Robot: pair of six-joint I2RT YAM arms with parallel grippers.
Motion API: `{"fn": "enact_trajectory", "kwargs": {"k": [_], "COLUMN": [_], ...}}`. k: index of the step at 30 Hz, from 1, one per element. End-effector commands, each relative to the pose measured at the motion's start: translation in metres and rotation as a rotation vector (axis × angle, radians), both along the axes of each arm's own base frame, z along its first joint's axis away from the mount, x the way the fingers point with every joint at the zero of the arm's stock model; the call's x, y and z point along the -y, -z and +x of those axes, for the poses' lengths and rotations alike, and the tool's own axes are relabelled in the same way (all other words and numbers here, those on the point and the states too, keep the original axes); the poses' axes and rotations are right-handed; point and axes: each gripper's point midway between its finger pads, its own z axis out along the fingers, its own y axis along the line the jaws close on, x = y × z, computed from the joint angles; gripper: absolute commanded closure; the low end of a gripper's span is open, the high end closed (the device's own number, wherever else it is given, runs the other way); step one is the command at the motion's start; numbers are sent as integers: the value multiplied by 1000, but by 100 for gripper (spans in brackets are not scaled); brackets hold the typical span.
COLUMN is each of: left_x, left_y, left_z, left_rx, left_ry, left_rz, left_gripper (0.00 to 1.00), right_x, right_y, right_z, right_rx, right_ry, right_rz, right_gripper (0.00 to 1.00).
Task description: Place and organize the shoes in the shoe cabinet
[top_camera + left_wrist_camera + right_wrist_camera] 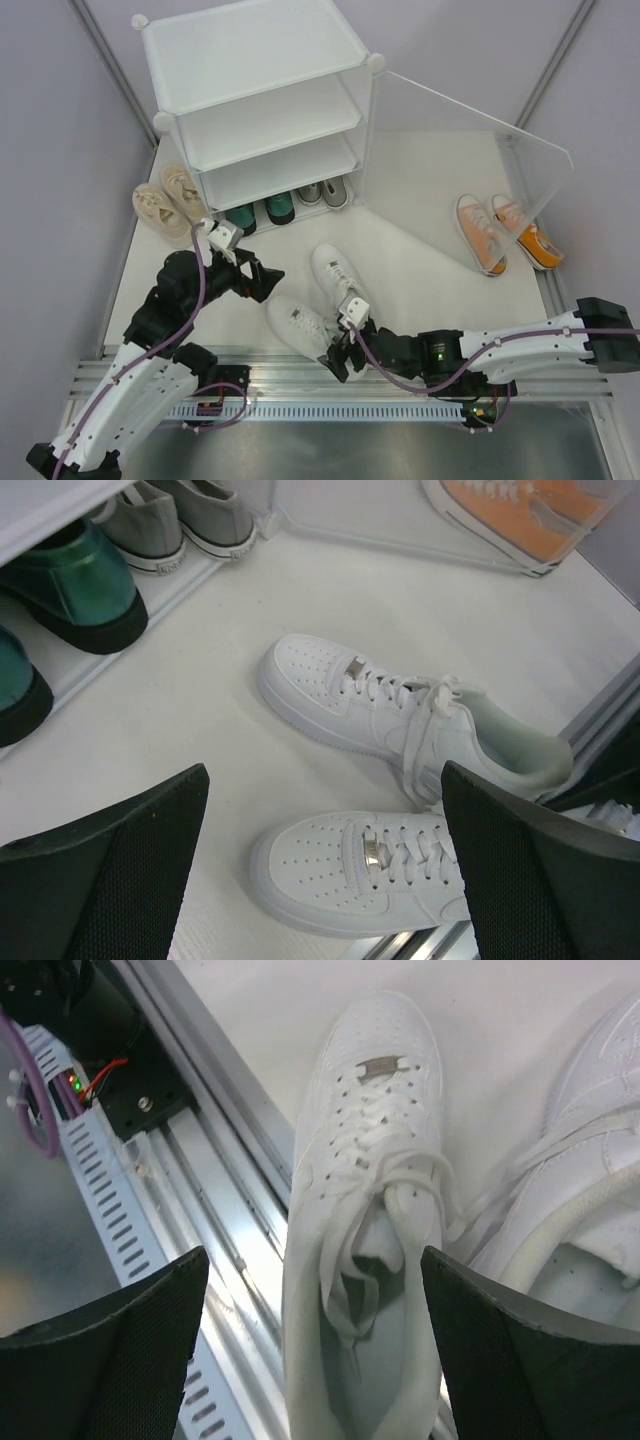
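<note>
L gripper (322,780) is spread wide & empty, hanging over the counter (430,270) w/ both white shoes in its wrist view. R gripper (312,1260) is spread wide too, one finger on either side of the near white shoe (365,1160), above its laces & heel opening; can't tell if it touches. That shoe lies right by the metal rail (230,1190) at the counter's near edge, toe pointing away from the R gripper. The far white shoe (370,700) lies just beside it at an angle, toe toward the cabinet (250,60). The cabinet stands at the back, clear door (470,170) swung open to the right. Its bottom tier holds the green shoes (70,590) & grey shoes (170,525), side by side. Beige shoes (165,200) sit on the counter just left of the cabinet. Orange shoes (505,235) sit at the right, by the door's far end.
</note>
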Motion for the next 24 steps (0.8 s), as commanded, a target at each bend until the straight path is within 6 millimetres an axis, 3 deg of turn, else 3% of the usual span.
{"fn": "enact_trajectory", "kwargs": {"k": [1, 2, 5, 8, 10, 15, 24], "left_x": [-14, -16, -20, -19, -20, -20, -19], "left_y": [-14, -18, -18, -18, -19, -19, -19], "left_z": [10, 9, 10, 10, 10, 9, 9], "left_rx": [90, 104, 111, 107, 109, 110, 109], "left_ry": [-80, -91, -112, -109, -111, -114, -105], "left_rz": [15, 10, 11, 13, 13, 12, 10], "left_gripper": [0, 0, 0, 0, 0, 0, 0], "right_x": [12, 10, 8, 8, 14, 28, 48], "right_y": [-19, -31, -35, -22, -5, 15, 25], "right_z": [-9, -15, -21, -26, -26, -29, -16], "right_rx": [25, 38, 43, 31, 23, -26, 1], "right_ry": [8, -7, -42, -63, -60, -33, 45], "right_rz": [-19, 3, -24, -111, -197, -289, -364], "right_gripper": [11, 12, 13, 14, 15, 15, 6]}}
